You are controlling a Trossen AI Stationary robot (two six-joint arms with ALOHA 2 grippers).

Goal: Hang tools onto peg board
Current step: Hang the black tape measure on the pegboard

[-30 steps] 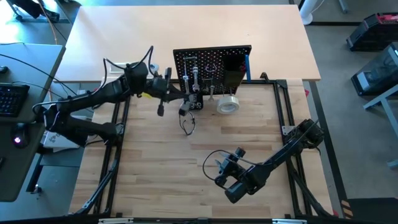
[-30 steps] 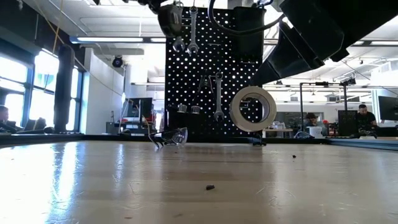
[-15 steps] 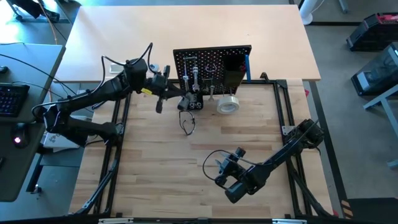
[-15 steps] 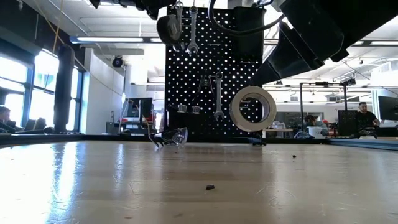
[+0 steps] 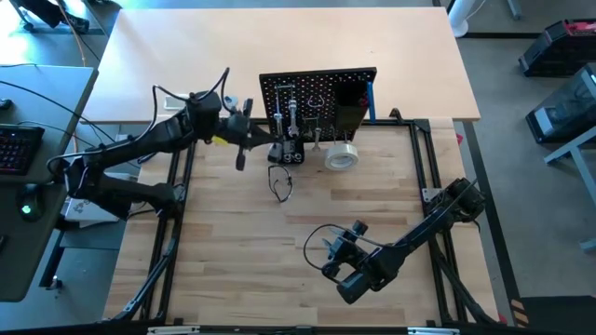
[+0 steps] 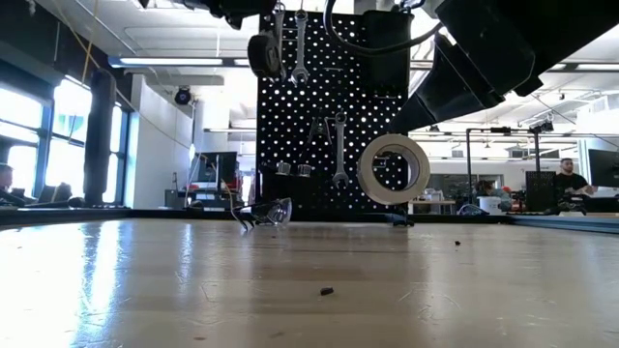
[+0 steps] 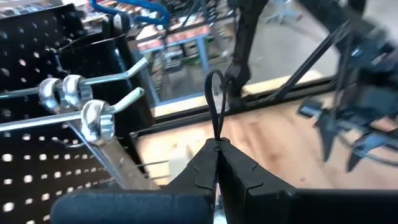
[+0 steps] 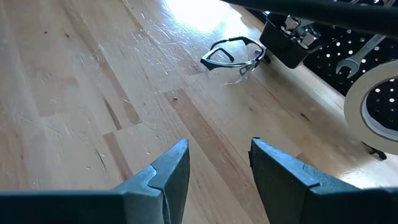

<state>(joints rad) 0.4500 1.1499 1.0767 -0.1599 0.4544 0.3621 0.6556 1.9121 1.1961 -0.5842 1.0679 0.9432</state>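
The black peg board (image 5: 321,93) (image 6: 319,145) stands upright at the table's far side. Silver wrenches (image 6: 300,43) (image 7: 92,118) hang from its metal hooks by their ring ends. A pale tape roll (image 5: 342,155) (image 6: 394,168) hangs on the board's front. My left gripper (image 5: 272,149) (image 7: 216,149) is up at the board's left part, shut on a thin black loop (image 7: 214,93) close to the hook tips. A round dark tool (image 6: 263,54) hangs by it. My right gripper (image 5: 340,265) (image 8: 217,162) waits open over the near right of the table. My left gripper pinches the black loop's lower end (image 7: 216,138) between its two fingertips. The rest of the loop sticks out past the fingertips toward the hooks. The round dark tool (image 6: 263,54) is lifted clear of the table, high in front of the board.
Clear safety glasses (image 5: 281,183) (image 8: 233,53) lie on the wood before the board. A black box with small tools (image 5: 291,154) (image 8: 286,46) sits at the board's foot. Black frame rails (image 5: 424,163) run along the table's sides. A blue-handled tool (image 5: 371,98) is at the board's right edge.
My left gripper has carried the round dark tool a little toward the far edge, closer to the peg board, staying shut. In the low view the tool now shows smaller and lower against the board's upper left corner.
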